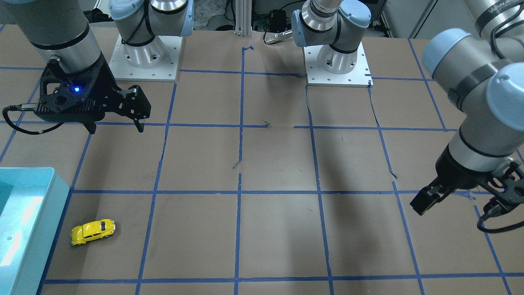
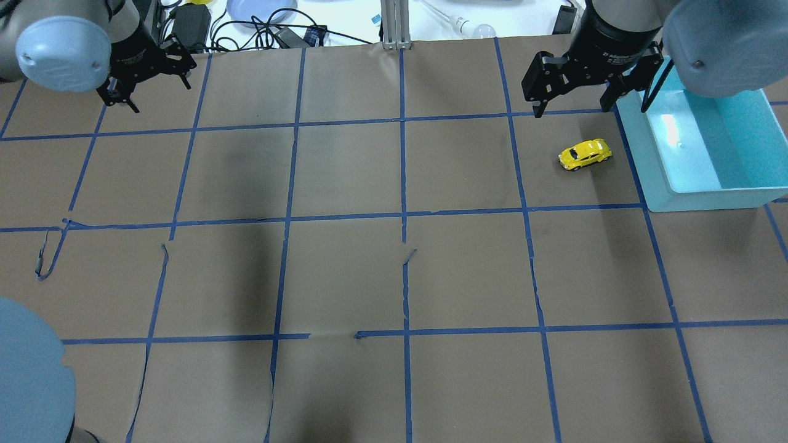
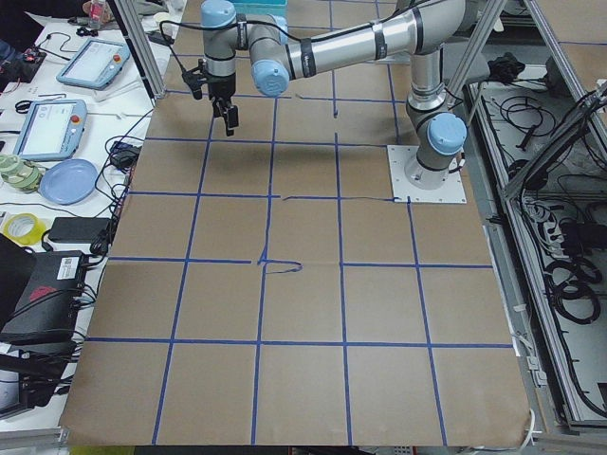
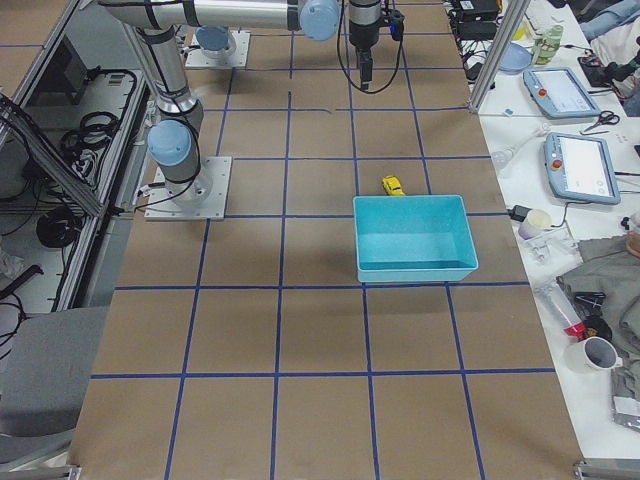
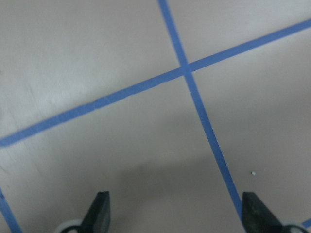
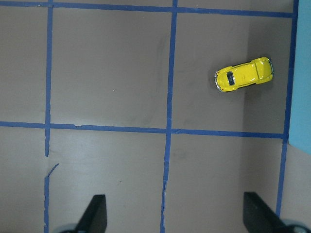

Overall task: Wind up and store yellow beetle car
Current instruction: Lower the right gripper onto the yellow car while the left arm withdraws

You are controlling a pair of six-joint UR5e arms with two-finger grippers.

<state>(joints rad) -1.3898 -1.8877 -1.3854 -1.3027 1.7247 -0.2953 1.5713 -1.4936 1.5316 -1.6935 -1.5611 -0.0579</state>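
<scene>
— Over at the far right of the worktop [image 2: 394,277], as the robot looks out, what sits there?

— That's the yellow beetle car [image 2: 585,154]. It stands upright on its wheels inside one of the taped squares, lying slightly askew to the blue tape lines [image 2: 403,215].

— How close is it to the teal bin [image 2: 652,191]?

— Just beside the bin's left wall, but apart from it. One tape line runs between the two.

— Does the right gripper [image 2: 572,109] have hold of it?

— No. It hangs above the worktop near the car without touching it. The jaws are spread wide with nothing between them. Its wrist camera shows the car ahead of the fingertips [image 6: 97,216], off toward the right-hand one, with bare brown paper below.

— And the left gripper [image 2: 160,98]?

— Well away, over the far left corner. Its jaws also stand wide apart and carry nothing. Its wrist camera shows only paper and a crossing of two tape lines beneath it.
</scene>
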